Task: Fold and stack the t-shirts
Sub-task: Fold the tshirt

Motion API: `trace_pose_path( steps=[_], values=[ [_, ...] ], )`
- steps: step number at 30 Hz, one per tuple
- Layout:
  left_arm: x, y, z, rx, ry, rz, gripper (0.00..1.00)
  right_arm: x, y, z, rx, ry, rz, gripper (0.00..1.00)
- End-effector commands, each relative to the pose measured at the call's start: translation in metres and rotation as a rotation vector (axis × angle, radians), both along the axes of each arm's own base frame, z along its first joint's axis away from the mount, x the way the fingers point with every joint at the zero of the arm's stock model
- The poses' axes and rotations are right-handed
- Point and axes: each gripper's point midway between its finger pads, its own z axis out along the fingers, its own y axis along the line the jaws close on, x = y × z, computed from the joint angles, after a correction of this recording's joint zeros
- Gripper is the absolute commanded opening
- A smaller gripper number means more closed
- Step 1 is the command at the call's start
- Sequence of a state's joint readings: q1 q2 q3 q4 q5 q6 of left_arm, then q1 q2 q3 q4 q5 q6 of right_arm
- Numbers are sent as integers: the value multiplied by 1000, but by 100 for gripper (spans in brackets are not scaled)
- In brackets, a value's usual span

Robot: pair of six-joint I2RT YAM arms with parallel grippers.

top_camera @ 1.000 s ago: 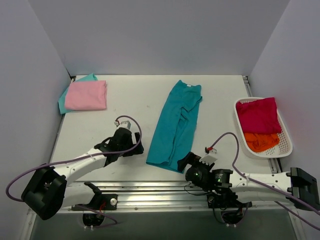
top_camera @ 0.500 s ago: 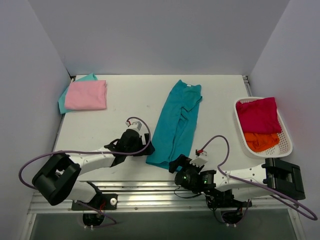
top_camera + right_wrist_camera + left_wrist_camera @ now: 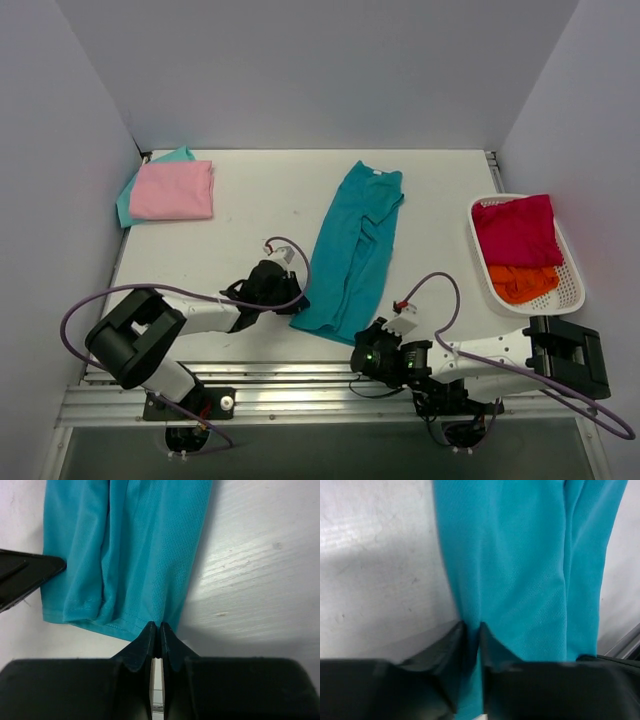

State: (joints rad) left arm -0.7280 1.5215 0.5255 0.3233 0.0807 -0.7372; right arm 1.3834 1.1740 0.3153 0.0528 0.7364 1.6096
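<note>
The teal t-shirt (image 3: 355,250) lies mid-tabletop (image 3: 260,200) as a long narrow strip. Its long axis runs from the collar at the far end to the hem (image 3: 90,617) at the near end, slanting a little leftward as it nears the arms.

Each arm sits at its own near corner. The left end effector (image 3: 292,303) is pinched on the strip's near left edge, with cloth showing between its fingers. The right end effector (image 3: 358,342) has its fingers pressed together on the hem's right corner.

The rest of the shirt stretches away from both, so the likely next fold carries the hem along that axis toward the collar.

The pink t-shirt (image 3: 172,190) lies folded on a mint-teal one (image 3: 180,154) at far left.
</note>
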Motion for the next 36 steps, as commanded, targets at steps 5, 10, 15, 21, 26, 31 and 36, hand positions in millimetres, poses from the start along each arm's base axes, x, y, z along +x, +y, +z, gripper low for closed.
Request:
trace_pose_path(
  steps=[5, 10, 15, 21, 26, 31, 36],
  values=[
    [-37, 9, -19, 80, 90, -38, 2, -2, -29, 8, -83, -21, -45, 0],
    [-43, 14, -6, 125, 91, 69, 2, -9, -48, 20, -108, -15, -56, 0],
    [-56, -2, 16, 80, 59, 83, 2, -15, -65, 29, -75, -15, -100, 0],
    [-63, -19, 2, 80, 95, 38, 44, -13, -68, 30, -40, -25, -120, 0],
    [-71, -28, -12, 109, 133, -11, 96, -15, -69, 26, -63, -18, -125, 0],
    [-84, -27, -22, 124, 170, -46, 97, -15, -69, 24, -58, -16, -129, 0],
    [-107, -22, -25, 140, 202, -91, 100, -15, -70, 24, -55, -20, -131, 0]
  ],
)
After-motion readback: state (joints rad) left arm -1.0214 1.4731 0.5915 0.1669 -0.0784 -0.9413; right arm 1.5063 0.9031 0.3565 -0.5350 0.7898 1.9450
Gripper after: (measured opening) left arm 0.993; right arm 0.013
